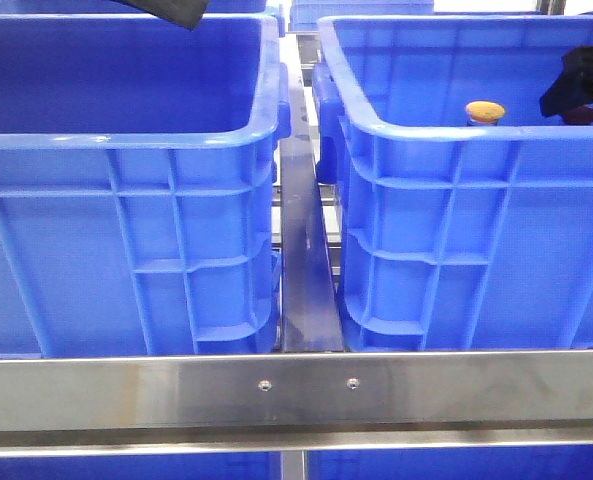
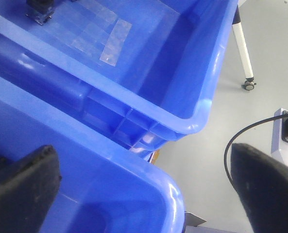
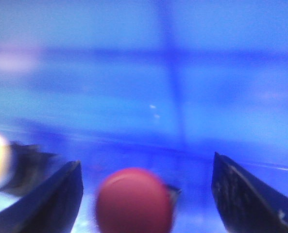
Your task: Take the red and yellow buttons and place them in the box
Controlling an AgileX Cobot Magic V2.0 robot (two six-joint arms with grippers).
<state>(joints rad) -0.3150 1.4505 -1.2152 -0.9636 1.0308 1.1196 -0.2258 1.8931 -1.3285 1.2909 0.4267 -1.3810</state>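
left crate [image 1: 126, 200] left of right crate [image 1: 456, 230] | metal rail [image 1: 306, 260] between them | crossbar [image 1: 296, 392] in front of both | yellow button [image 1: 485, 111] in right crate | red button [image 3: 134, 201] between right gripper [image 3: 146, 194] fingers [image 3: 241, 194], inside right crate

no legible text, labels, brands or numbers anywhere
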